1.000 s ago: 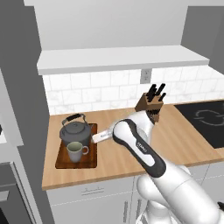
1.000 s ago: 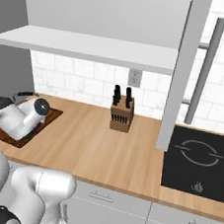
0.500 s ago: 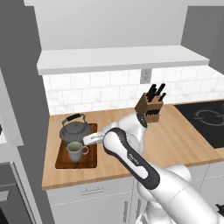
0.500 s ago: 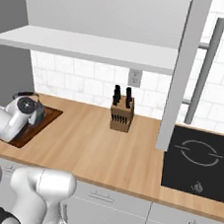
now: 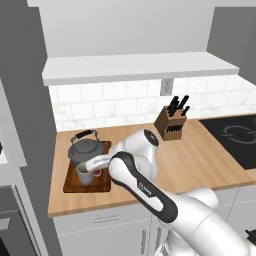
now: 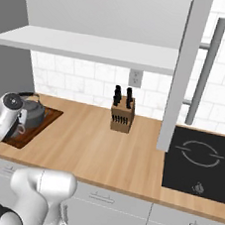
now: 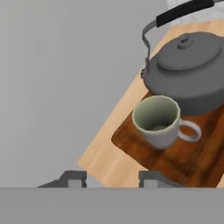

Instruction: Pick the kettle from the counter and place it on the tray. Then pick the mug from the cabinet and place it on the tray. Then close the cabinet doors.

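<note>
Squat dark grey kettle (image 5: 86, 150) and small grey-green mug (image 7: 158, 120) both stand upright on dark brown wooden tray (image 5: 70, 184), mug just in front of kettle, near it. Tray lies at left end of light wooden counter (image 5: 200, 160). Two-finger gripper (image 7: 111, 177) hovers close to mug, holding nothing; jaws apart, neither touching it. Judgement: both placements done, door-closing step at hand. Next move calls for lifting clear of tray, then reaching light grey cabinet door (image 6: 182, 68) by its metal bar handle (image 6: 204, 71).
</note>
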